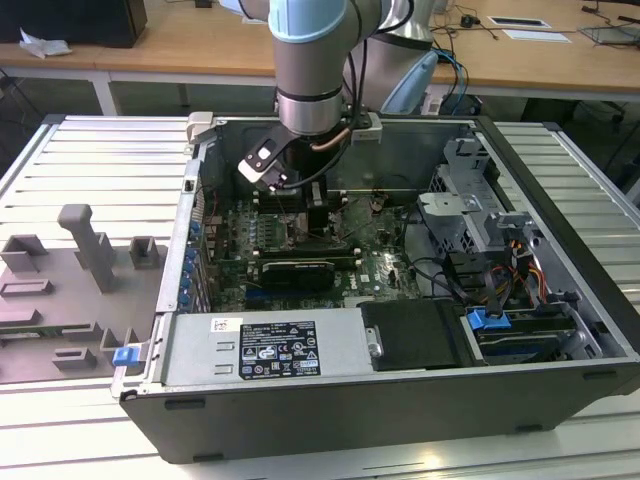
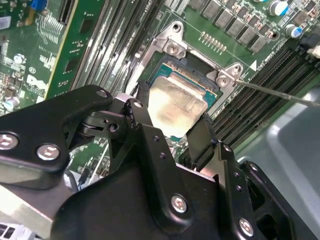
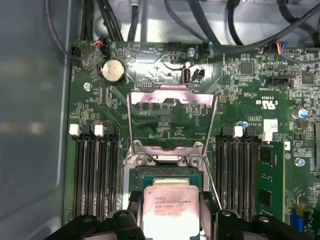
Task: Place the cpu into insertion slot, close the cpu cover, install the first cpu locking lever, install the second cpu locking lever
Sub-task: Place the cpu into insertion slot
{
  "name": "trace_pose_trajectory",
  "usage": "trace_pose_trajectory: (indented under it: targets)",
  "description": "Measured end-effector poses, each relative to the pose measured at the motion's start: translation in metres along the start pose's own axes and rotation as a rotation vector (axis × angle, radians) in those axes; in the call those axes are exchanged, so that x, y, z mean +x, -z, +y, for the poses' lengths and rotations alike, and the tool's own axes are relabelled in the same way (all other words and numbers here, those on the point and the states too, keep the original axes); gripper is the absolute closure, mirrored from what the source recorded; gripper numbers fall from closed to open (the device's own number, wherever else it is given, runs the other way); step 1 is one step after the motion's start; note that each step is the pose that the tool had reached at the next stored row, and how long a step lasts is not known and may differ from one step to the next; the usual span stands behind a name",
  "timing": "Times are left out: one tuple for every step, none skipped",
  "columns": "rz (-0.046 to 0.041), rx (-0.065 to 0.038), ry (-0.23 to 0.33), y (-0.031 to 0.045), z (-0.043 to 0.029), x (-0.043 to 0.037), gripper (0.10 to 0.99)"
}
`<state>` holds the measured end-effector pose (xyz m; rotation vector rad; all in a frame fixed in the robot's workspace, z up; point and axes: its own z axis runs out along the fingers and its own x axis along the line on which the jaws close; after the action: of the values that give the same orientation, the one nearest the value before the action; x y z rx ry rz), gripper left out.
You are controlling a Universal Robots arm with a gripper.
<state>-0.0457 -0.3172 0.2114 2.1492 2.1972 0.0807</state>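
Fingers [image 2: 145, 112] of the gripper [image 2: 172, 117] were closed on two opposite edges of the cpu [image 2: 177, 107], its pale metal top facing up. In both wrist views the chip sat directly over the insertion slot [image 3: 170, 172], within the silver rim, though whether it was fully seated or held just above the contacts could not be told. A thin locking lever [image 2: 280, 94] ran out from one corner of the socket's frame, unlatched.

Just beyond the slot, the cpu cover [image 3: 172, 95] stood swung open on its hinge (its square cut-out showing green board through it). Black memory slots [image 3: 95, 175] flanked the socket on both sides. Farther along the motherboard [image 3: 240, 90] lay a round coin cell [image 3: 113, 71], and past the board's edge dark cables [image 3: 200, 20] ran along the case wall.

Seen in the exterior view, the arm [image 1: 310, 70] reached down into the open computer case [image 1: 330, 420], which lay on a slatted grey table [image 1: 100, 150], with grey fixture blocks [image 1: 95, 250] on the exterior view's left.
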Motion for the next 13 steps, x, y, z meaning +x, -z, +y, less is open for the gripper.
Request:
trace_pose_trajectory:
  targets:
    - [-0.0001, 0.0, -0.002, -0.001, -0.0001, 0.0, 0.545]
    - [-0.0002, 0.0, -0.004, -0.0018, -0.0001, 0.0, 0.545]
    - [-0.0007, 0.0, -0.005, -0.0033, -0.0003, 0.0001, 0.545]
    - [-0.0009, 0.0, -0.005, -0.0054, -0.0005, 0.0001, 0.545]
    - [-0.0014, 0.0, -0.005, -0.0069, -0.0006, 0.0001, 0.545]
    - [-0.0017, 0.0, -0.005, -0.0077, -0.0007, 0.0001, 0.545]
    - [-0.0019, 0.0, -0.006, -0.0084, -0.0007, 0.0002, 0.545]
    - [-0.0022, 0.0, -0.008, -0.0089, -0.0006, 0.0004, 0.545]
    - [-0.003, 0.0, -0.014, -0.0097, 0.0, 0.0011, 0.545]
    - [-0.0033, 0.0, -0.02, -0.0105, 0.0003, 0.0023, 0.545]
    - [-0.0034, 0.0, -0.022, -0.011, 0.0003, 0.0029, 0.545]
    - [-0.0034, 0.0, -0.022, -0.0116, 0.0003, 0.003, 0.545]
    - [-0.0037, 0.0, -0.022, -0.0124, 0.0003, 0.0032, 0.545]
